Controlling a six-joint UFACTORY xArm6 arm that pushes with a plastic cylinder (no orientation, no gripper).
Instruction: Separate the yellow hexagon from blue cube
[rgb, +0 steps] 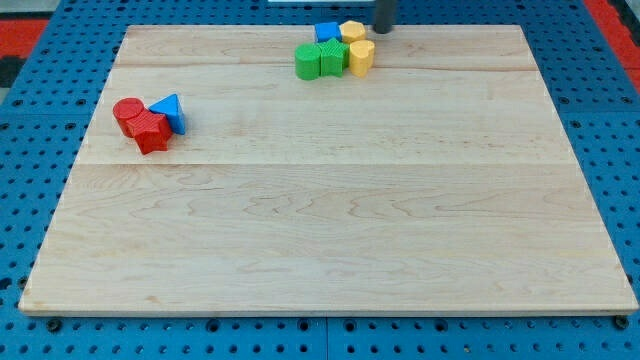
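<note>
- No claw: my tip is a bare rod, just right of the yellow hexagon.
- The yellow hexagon touches the blue cube on its left.
- Risk: pushing leftward could shove both together, unseparated.

My tip stands at the counter's top edge, just right of the yellow hexagon; the blue cube touches that hexagon's left; below them sit two green blocks and a yellow heart; far left, two red blocks adjoin a blue triangle.
</note>
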